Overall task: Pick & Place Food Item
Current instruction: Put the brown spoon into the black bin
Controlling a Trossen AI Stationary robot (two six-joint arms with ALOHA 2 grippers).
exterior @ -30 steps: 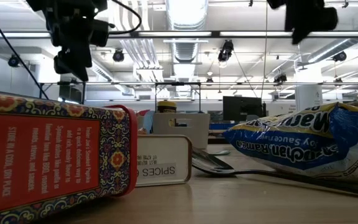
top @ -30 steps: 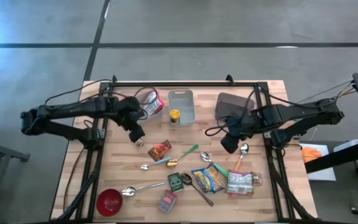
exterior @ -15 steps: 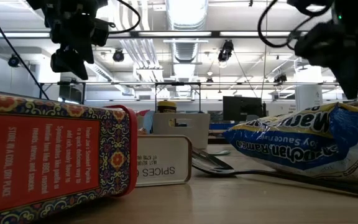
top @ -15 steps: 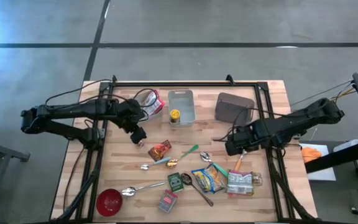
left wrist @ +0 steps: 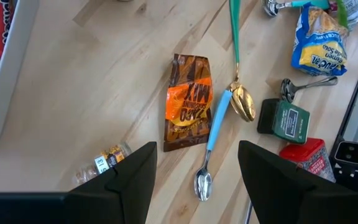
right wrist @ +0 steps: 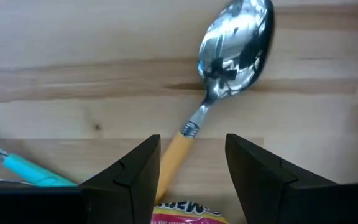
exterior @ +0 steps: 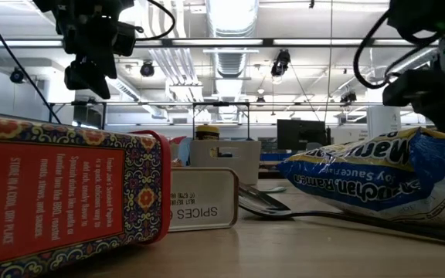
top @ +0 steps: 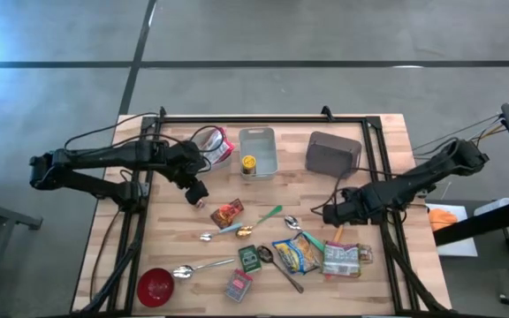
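Premises: an indoor robotics lab or test workshop, large and open-plan. Evidence follows. The floor (top: 325, 35) is bare grey concrete with dark joint lines, seen from above. A wooden desk (top: 170, 243) stands on it, fitted with a black metal frame (top: 263, 117) along its edges and loose cables (top: 104, 134) running to two mounted arms. The level view shows an exposed industrial ceiling with long strip lights (exterior: 230, 15), open ducting and hanging fixtures (exterior: 282, 63). Farther back sits a dark monitor (exterior: 300, 133) among other workstations. No domestic furnishings are visible.
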